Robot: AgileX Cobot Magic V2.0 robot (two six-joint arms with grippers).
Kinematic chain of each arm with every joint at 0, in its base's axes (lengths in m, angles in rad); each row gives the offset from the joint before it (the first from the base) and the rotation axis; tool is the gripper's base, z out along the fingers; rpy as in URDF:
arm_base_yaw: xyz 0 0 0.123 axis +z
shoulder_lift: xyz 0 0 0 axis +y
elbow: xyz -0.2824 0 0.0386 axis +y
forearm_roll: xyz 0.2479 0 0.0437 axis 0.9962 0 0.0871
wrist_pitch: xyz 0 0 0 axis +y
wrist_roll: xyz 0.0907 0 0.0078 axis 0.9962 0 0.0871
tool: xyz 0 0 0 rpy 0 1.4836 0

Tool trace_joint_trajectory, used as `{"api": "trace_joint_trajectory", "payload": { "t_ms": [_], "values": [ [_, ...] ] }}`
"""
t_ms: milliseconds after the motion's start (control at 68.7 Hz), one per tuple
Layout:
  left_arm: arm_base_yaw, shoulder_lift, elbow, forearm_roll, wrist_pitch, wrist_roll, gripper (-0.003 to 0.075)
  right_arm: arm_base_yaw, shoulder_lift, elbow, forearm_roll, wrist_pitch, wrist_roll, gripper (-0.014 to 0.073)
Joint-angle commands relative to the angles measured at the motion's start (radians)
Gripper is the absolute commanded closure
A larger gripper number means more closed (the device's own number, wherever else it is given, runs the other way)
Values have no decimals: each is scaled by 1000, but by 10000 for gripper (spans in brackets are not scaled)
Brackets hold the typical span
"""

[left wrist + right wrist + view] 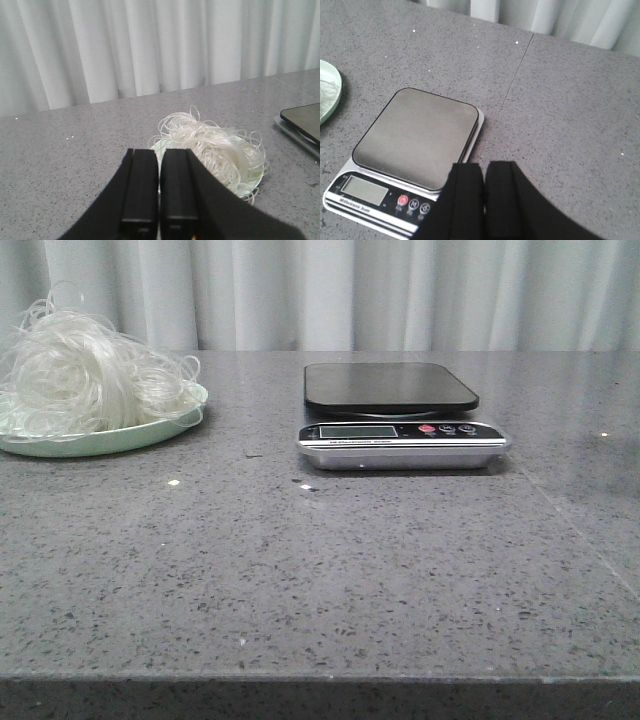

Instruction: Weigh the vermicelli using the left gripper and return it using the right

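The vermicelli (pixel 85 375) is a fluffy white tangle heaped on a pale green plate (pixel 150 430) at the far left of the table. It also shows in the left wrist view (pixel 215 150), just beyond my left gripper (pixel 159 152), which is shut and empty above the table. The scale (pixel 400 420) with its bare dark platform (pixel 390 386) stands at the middle right. My right gripper (pixel 484 167) is shut and empty, above the scale's front right corner (pixel 420 150). Neither gripper shows in the front view.
The table is grey speckled stone (pixel 320 570). A white curtain (pixel 330 290) hangs behind it. The scale's display (pixel 358 431) and buttons face the front. A seam in the tabletop (pixel 515 70) runs past the scale's right side.
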Motion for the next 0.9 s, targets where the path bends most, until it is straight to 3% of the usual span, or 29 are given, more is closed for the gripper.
{"api": "trace_joint_trajectory", "payload": {
  "t_ms": [0, 218, 422, 888],
  "values": [
    [2, 6, -28, -8, -87, -8, 584, -7, -146, 121, 5, -183, -8, 440],
    [2, 6, -28, -8, -87, -8, 584, -7, -413, 422, 5, -322, -8, 440],
    [2, 6, -28, -8, -87, -8, 584, -7, -610, 599, 5, -356, -8, 440],
    [2, 6, -28, -8, -84, -8, 584, -7, -711, 685, 5, -370, -8, 442]
  ]
}}
